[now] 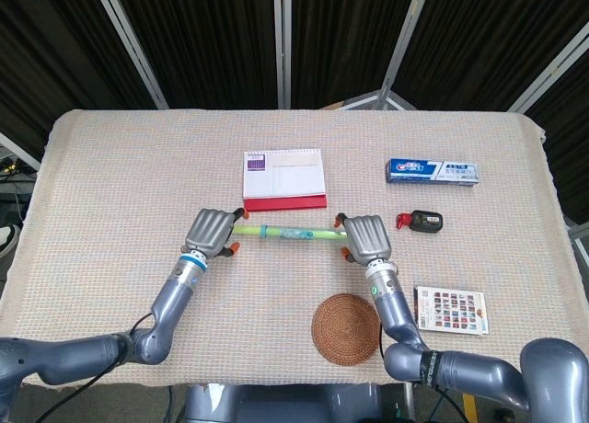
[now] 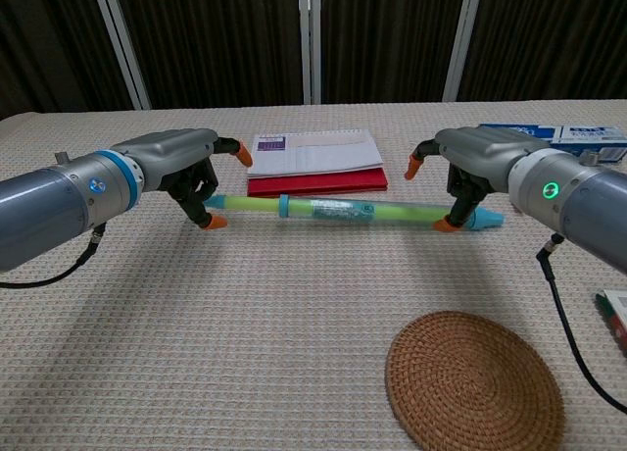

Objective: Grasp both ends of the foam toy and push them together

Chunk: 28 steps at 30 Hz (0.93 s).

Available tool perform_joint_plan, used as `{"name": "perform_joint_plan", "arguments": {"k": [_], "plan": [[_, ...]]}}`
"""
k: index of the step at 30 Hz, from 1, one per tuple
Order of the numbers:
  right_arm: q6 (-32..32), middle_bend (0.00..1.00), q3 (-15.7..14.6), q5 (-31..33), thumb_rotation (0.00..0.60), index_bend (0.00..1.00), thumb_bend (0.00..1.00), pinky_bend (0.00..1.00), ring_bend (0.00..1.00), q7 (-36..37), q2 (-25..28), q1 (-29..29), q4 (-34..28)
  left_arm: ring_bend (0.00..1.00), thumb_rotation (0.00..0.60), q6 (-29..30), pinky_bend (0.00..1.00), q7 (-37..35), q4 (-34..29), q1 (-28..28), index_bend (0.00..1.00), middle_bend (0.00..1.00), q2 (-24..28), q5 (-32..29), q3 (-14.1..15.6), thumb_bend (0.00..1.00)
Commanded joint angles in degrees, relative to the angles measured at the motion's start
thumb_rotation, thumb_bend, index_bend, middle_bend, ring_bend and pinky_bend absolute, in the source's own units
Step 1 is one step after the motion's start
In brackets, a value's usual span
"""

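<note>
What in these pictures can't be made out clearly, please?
- Left end of the foam toy: the left hand partly covers it in both views.
- Whether the right hand grips the toy or just touches it: fingers look spread, contact unclear.
- Print on the toothpaste box: too small in the head view, cut by the frame edge in the chest view.
- Card pack: mostly cut off in the chest view.
</note>
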Motion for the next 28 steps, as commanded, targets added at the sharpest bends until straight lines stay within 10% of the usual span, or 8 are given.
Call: {"name": "perform_joint_plan", "arguments": {"k": [1, 9, 13, 18, 21, 28], "plan": [[0.3, 1.00, -0.2, 0.1, 0.600, 0.03, 0.00, 1.00, 1.00, 0.2, 0.6, -0.5, -0.5, 0.75, 0.600, 0.3, 0.95, -0.4, -0.6, 0.5, 0.00, 0.78, 0.7, 0.0, 0.3, 0.15], [4.9, 1.00, -3.5, -9.7, 0.600, 0.01, 0.00, 1.00, 1.00, 6.6, 10.3, -6.1, -8.8, 0.72, 0.600, 6.1, 0.92, -7.0, -7.1, 6.4, 0.00, 0.72, 8.5, 6.1, 1.7, 0.15], [8.6, 0.94, -7.0, -20.3, 0.600, 0.03, 0.00, 0.93, 0.96, 14.6, 17.8, -10.7, -10.9, 0.51, 0.600, 11.7, 0.69, -11.2, -11.4, 11.2, 0.00, 0.46, 13.8, 10.8, 3.1, 0.09], [14.4, 0.41, -10.4, -29.1, 0.600, 0.04, 0.00, 0.38, 0.39, 23.5, 25.1, -16.5, -10.7, 0.05, 0.600, 18.5, 0.13, -13.8, -18.3, 17.5, 0.00, 0.03, 20.8, 15.3, 6.0, 0.00], [17.8, 0.07, -12.4, -31.1, 0.600, 0.01, 0.00, 0.06, 0.04, 26.9, 29.7, -20.7, -11.6, 0.00, 0.600, 23.9, 0.00, -14.7, -22.5, 22.6, 0.00, 0.00, 25.1, 18.8, 9.5, 0.00], [25.4, 0.00, -15.1, -37.3, 0.600, 0.00, 0.00, 0.00, 0.00, 28.8, 33.5, -27.3, -10.8, 0.00, 0.600, 34.1, 0.00, -17.2, -24.5, 31.4, 0.00, 0.00, 28.3, 27.3, 14.6, 0.00]]}}
